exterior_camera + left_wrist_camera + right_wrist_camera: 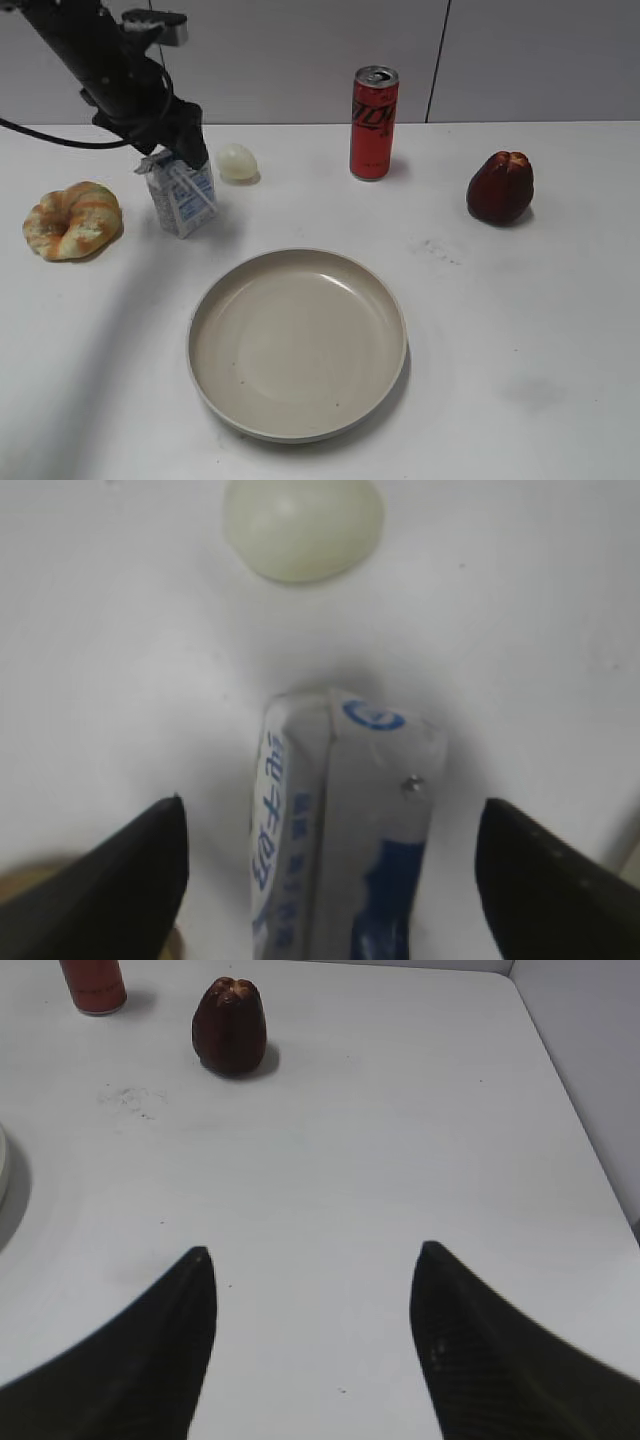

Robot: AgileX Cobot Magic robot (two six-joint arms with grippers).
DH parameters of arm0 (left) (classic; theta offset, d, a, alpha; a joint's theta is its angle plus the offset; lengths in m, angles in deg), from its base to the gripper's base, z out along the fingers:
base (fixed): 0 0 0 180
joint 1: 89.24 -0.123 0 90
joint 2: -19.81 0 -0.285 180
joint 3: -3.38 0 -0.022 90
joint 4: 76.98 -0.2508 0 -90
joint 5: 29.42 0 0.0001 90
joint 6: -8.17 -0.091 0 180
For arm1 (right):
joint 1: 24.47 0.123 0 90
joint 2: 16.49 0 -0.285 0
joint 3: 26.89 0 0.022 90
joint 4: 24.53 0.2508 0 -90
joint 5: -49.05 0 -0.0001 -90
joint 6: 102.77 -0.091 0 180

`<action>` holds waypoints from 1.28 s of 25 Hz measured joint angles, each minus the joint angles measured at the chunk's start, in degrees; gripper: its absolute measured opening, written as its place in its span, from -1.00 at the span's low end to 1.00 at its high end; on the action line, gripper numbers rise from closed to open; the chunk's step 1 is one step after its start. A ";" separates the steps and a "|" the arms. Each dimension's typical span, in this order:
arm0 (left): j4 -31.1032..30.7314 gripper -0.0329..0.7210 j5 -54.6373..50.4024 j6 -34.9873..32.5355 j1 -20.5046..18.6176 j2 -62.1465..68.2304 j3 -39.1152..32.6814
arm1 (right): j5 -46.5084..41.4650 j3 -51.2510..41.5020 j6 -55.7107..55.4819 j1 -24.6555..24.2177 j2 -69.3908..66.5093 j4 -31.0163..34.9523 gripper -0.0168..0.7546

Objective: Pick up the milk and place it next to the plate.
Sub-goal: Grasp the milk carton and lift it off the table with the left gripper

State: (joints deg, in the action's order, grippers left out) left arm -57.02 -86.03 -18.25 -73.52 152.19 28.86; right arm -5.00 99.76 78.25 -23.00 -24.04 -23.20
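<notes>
The milk (183, 200), a small white-and-blue carton, stands slightly tilted on the white table, left of and behind the plate (298, 262). My left gripper (182, 150) hangs right over its top. In the left wrist view the carton (340, 820) lies between the two jaws of the left gripper (330, 802), which is open with a gap on each side. The plate is beige, round and empty. My right gripper (314, 1250) is open and empty over bare table; it is out of the exterior view. The plate's edge (2, 1165) shows at the left of the right wrist view.
A croissant (72, 220) lies left of the milk. A pale egg-shaped thing (238, 161) sits just behind it, also in the left wrist view (303, 525). A tall red can (374, 122) stands at the back centre. A dark red fruit (500, 187) sits at the right.
</notes>
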 joint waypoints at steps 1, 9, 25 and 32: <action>0.00 0.93 0.53 -0.05 0.00 0.38 0.00 | 0.00 0.00 0.00 0.00 0.00 0.00 0.25; 0.00 0.50 2.20 -0.10 0.12 3.05 0.06 | 0.00 0.00 0.00 0.00 0.00 0.00 0.25; -0.38 -0.12 -3.41 0.00 0.30 0.65 1.35 | 0.00 0.00 0.00 0.00 0.00 0.00 0.25; 0.90 -0.12 -8.59 3.80 2.39 -4.89 7.74 | 0.00 0.00 0.00 0.00 0.00 0.00 0.25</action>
State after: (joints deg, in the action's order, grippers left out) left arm -56.11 -94.63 -14.45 -71.13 147.30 36.59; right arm -5.00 99.76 78.25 -23.00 -24.04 -23.20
